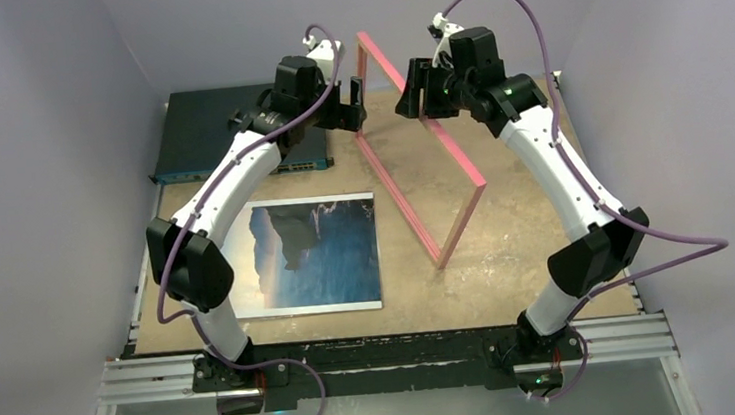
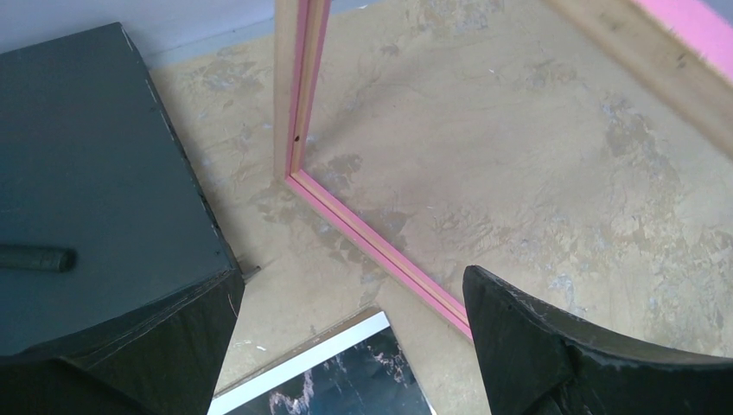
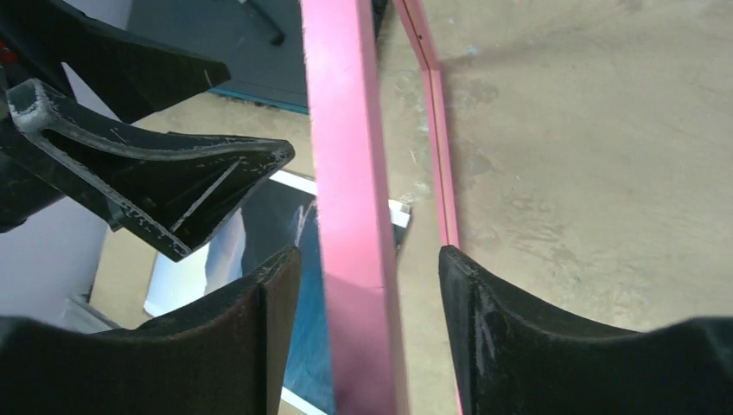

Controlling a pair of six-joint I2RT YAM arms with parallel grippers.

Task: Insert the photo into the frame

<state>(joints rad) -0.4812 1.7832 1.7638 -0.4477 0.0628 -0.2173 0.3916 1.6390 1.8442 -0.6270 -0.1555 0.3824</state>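
Note:
The pink frame [image 1: 455,152] stands upright on its long edge, running diagonally across the middle of the table. My right gripper [image 1: 412,91] straddles its top rail around the middle. In the right wrist view the rail [image 3: 346,130] passes between the open fingers [image 3: 370,256] with a gap on each side. My left gripper [image 1: 356,103] hangs wide open just left of the frame's far upright and holds nothing. Its wrist view shows the frame's bottom rail [image 2: 380,251] on the table ahead of the fingertips [image 2: 353,275]. The photo [image 1: 307,253] lies picture-up at the near left, its corner [image 2: 346,380] showing below.
A dark flat electronics box [image 1: 206,131] sits at the far left, close beside my left gripper [image 2: 86,173]. A thin brown board edge [image 2: 302,346] shows under the photo. Grey walls close in the table on the left, back and right.

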